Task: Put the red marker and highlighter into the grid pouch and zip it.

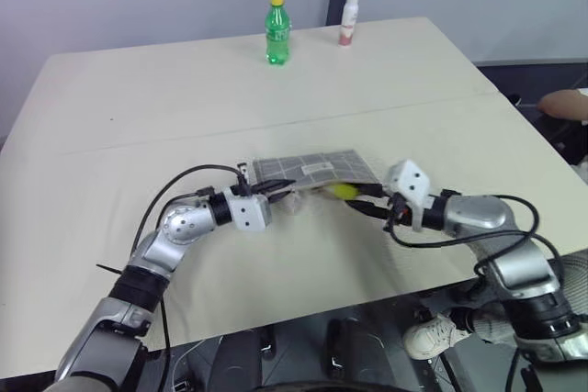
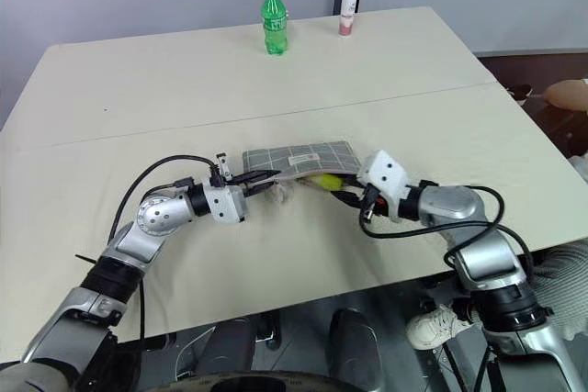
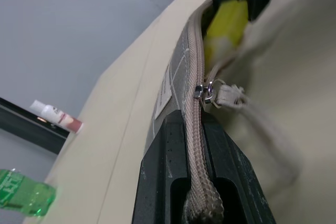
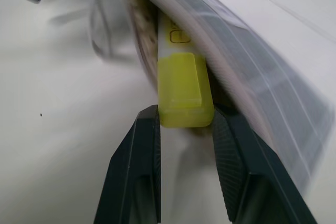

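Observation:
The grid pouch (image 1: 312, 168) is mid-table, grey with white lines, its near long edge unzipped and held up off the table. My left gripper (image 1: 280, 187) is shut on the pouch's zipper edge (image 3: 197, 129) at its left end, just behind the zipper pull (image 3: 226, 94). The yellow highlighter (image 4: 185, 90) pokes partway into the pouch's open mouth, and my right gripper (image 4: 185, 121) is shut on its cap end from the right side. In the head views the highlighter (image 1: 344, 192) shows as a yellow spot under the pouch's lifted lip. The red marker is hidden.
A green bottle (image 1: 277, 30) and a small white bottle with a pink base (image 1: 350, 17) stand at the far edge of the beige table (image 1: 184, 98). A person's hand (image 1: 565, 103) rests beyond the table's right edge.

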You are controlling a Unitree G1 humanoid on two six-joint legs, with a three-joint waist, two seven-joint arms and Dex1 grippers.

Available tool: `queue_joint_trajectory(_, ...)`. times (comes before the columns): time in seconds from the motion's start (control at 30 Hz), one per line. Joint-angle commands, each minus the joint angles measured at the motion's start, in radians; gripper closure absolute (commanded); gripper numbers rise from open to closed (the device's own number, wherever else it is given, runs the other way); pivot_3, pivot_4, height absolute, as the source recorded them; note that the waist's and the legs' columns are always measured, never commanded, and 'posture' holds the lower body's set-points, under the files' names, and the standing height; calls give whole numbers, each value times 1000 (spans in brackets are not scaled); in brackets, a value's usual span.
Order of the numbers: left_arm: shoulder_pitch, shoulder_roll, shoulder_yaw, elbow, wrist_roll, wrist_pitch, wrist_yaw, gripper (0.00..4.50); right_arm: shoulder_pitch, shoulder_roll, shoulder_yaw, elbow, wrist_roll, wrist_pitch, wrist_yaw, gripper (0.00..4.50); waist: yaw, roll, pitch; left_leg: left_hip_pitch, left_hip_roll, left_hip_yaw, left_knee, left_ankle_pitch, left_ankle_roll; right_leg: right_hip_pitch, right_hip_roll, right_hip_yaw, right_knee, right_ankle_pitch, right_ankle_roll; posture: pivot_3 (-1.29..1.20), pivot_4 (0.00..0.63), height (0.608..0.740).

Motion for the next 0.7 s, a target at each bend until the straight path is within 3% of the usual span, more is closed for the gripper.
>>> queue_joint_trajectory(0.03, -23, -7, -4, -12, -83, -32, -43, 4500, -44, -3, 47, -6, -71, -120, 16, 3685, 0, 0, 0, 0, 0, 0, 1, 0, 0, 0, 0, 0, 0, 0, 0, 0, 150, 740)
queue_joint_trajectory(0.33, 14, -13, 6, -36, -154, -11, -107, 4500, -73, 89, 74, 49, -144, -227, -66, 3685, -1, 0, 0, -1, 0, 0, 3, -1, 1, 0, 0, 0, 0, 0, 0, 0, 150, 740)
queue_joint_trajectory(0.57, 9, -7, 51, 0, -120, 21, -46, 4500, -2, 86, -22, -49, -13, -88, -38, 157, 3, 0, 0, -2, 1, 0, 5, -1, 1, 0, 0, 0, 2, 0, 0, 0, 150, 740)
queue_joint_trajectory(0.7, 26, 5, 80, 22, -98, 18, 1, 4500, 79, 47, -156, -168, 181, 84, -13, 67, 2, 0, 0, -3, 1, 0, 4, -1, 1, -1, 0, 0, 2, 0, 0, 0, 150, 740)
